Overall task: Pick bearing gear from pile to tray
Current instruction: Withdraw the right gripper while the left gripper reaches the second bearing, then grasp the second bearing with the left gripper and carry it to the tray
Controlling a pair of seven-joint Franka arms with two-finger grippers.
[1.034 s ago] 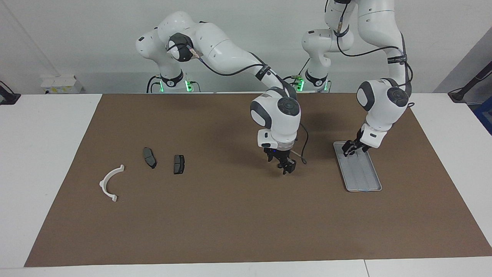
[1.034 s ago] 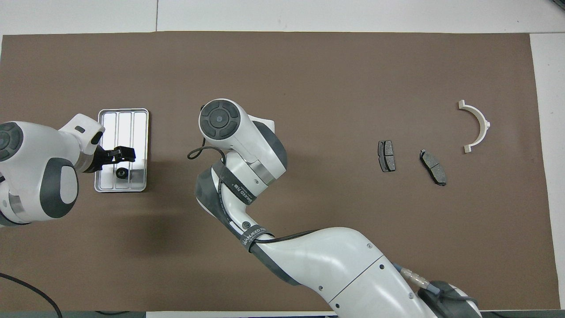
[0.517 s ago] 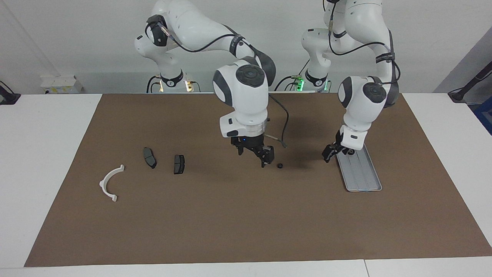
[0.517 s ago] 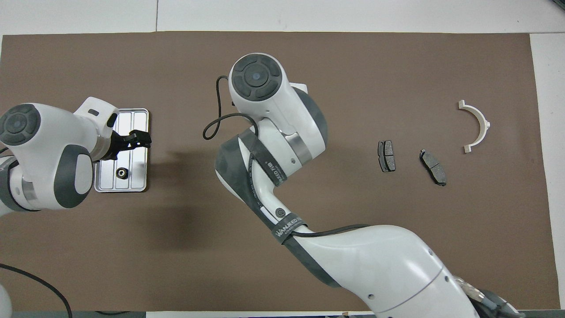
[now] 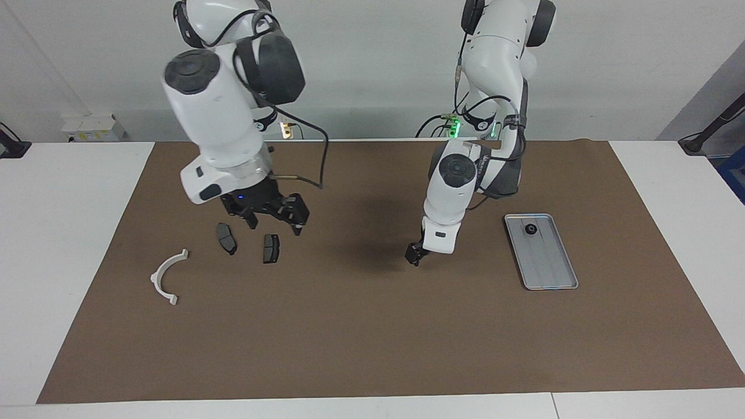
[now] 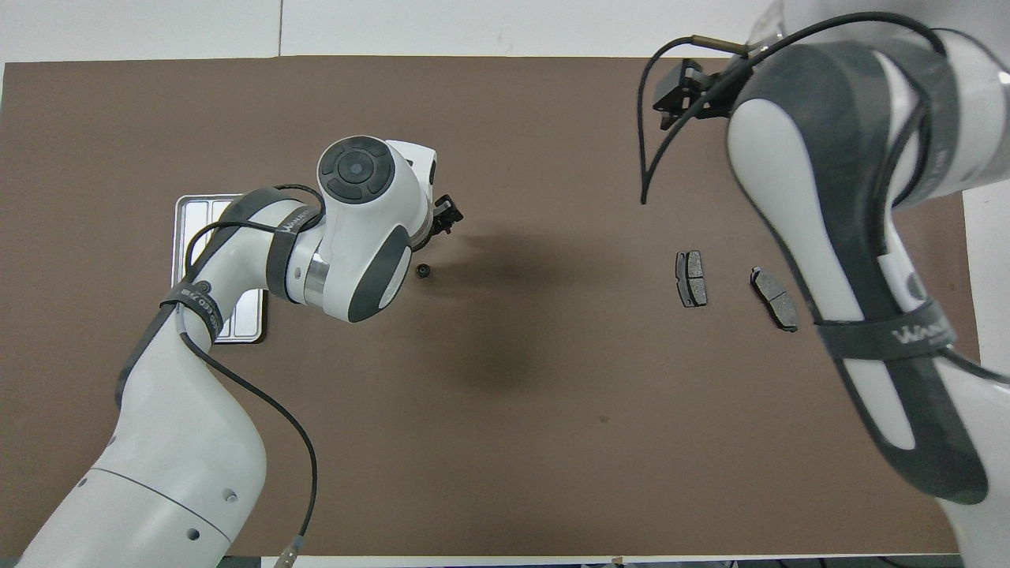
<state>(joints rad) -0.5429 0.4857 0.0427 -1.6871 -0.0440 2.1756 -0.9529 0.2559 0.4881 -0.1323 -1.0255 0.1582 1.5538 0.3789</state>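
Note:
The silver tray (image 5: pixel 550 265) lies toward the left arm's end of the table and holds one small black ring (image 5: pixel 530 228). The left arm partly covers the tray in the overhead view (image 6: pixel 237 319). A second black ring (image 6: pixel 424 271) lies on the brown mat. My left gripper (image 5: pixel 414 256) hangs low over the mat close beside this ring, and my left hand hides it in the facing view. My right gripper (image 5: pixel 273 220) is open and empty, raised over two dark brake pads (image 5: pixel 226 238) (image 5: pixel 270 248). The white arc (image 5: pixel 167 275) lies beside them.
The brown mat (image 5: pixel 372 343) covers most of the white table. In the overhead view the right arm (image 6: pixel 836 237) hides the white arc, while both brake pads (image 6: pixel 691 278) (image 6: pixel 774 298) show.
My right gripper has swung from the middle of the mat up over the brake pads. My left gripper has left the tray and moved to the ring on the mat.

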